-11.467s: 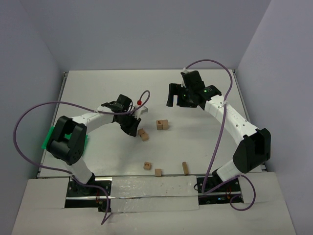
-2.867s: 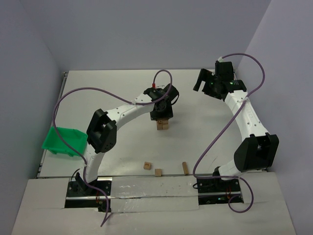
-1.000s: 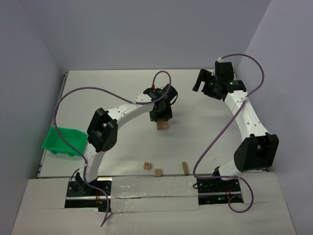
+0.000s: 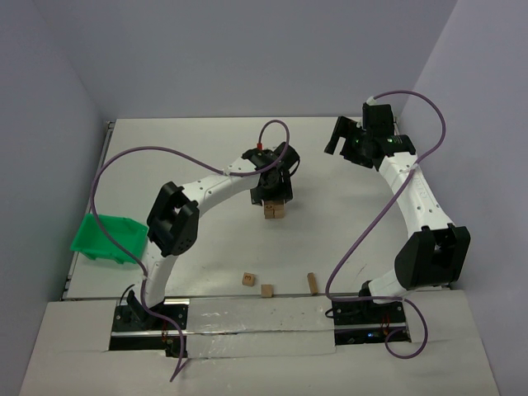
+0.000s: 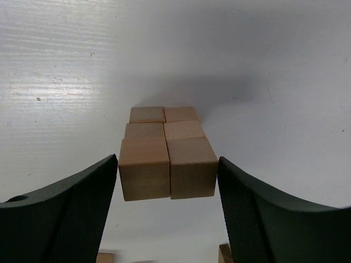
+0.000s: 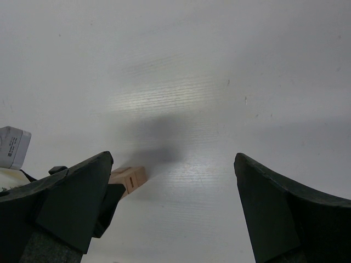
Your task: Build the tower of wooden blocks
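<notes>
1. A white worktop (image 4: 198, 157) is hemmed by lavender walls (image 4: 247, 58) on its far, left and right sides. Bare surface lies all round the middle, with the widest stretch running from the tower back to the far edge.
2. The tower (image 5: 184, 131), two tan cubes wide and more than one layer high, stands near the worktop's centre, well apart from every edge.
3. The left gripper (image 5: 167, 164) straddles the tower's nearest pair of cubes, one dark finger hard by each outer face. Whether the fingers press the wood or stand a sliver off cannot be told.
4. The right gripper (image 6: 173, 159) hangs over the far right of the worktop. It is spread wide with nothing between its fingers and only bare surface below.
5. Three loose wood blocks (image 4: 247, 280) lie near the front edge, between the two arm bases and well apart from the tower.
6. A green tray (image 4: 106, 238) sits at the left edge beside the left arm's elbow, far from the tower.
7. Purple cables (image 4: 132, 157) loop above the surface from both arms. The left arm's white forearm spans the ground between tray and tower.
8. In the right wrist view a tan cube (image 6: 127, 178) with a dark mark shows just beside one finger. Which cube it is cannot be told.
</notes>
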